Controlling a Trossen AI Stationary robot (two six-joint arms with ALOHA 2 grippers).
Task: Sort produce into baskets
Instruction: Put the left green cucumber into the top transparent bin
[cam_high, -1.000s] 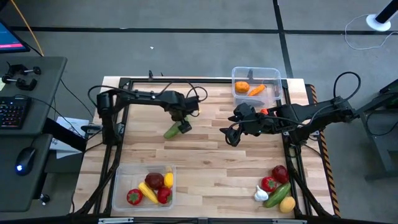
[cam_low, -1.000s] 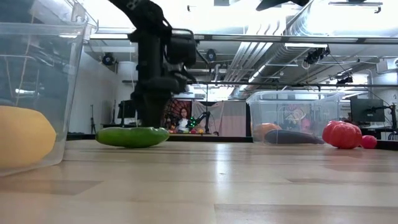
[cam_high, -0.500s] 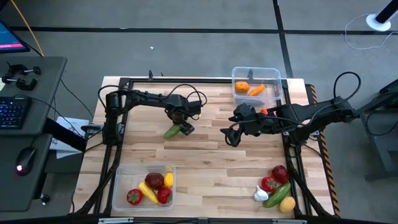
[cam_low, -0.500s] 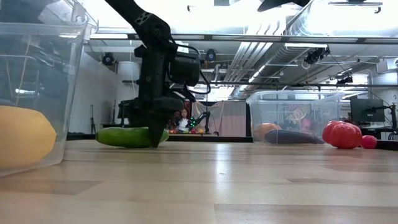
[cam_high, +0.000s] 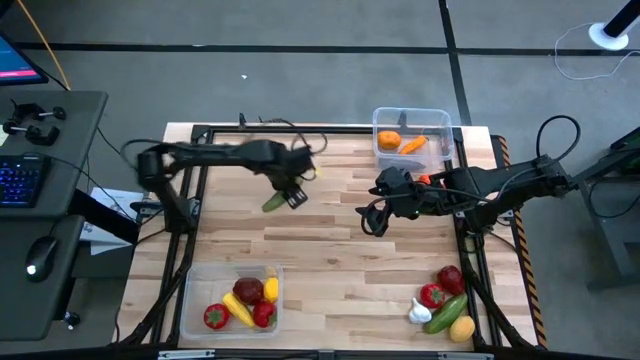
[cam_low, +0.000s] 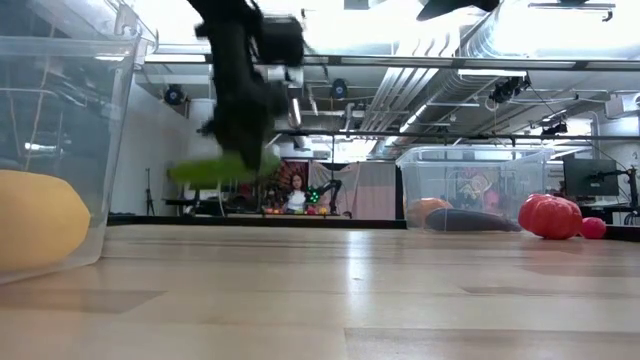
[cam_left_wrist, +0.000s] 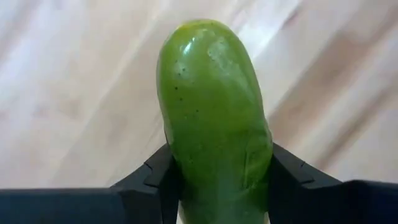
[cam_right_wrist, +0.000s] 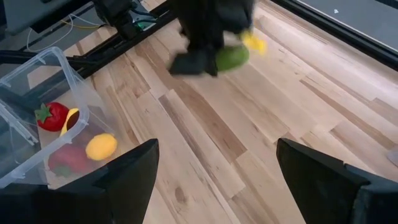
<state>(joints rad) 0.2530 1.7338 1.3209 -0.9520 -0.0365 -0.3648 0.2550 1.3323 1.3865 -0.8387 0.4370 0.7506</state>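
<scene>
Looking down from above, the left gripper (cam_high: 290, 193) is clamped on a green cucumber (cam_high: 273, 202) over the back left of the wooden table (cam_high: 330, 260), while the right gripper (cam_high: 372, 215) waits mid-table, fingers spread. At table height, the cucumber (cam_low: 215, 168) hangs clear of the boards (blurred). Left wrist: both fingers (cam_left_wrist: 155, 180) squeeze the cucumber (cam_left_wrist: 214, 124). Right wrist: a clear basket (cam_right_wrist: 46, 74) holds red and yellow produce.
</scene>
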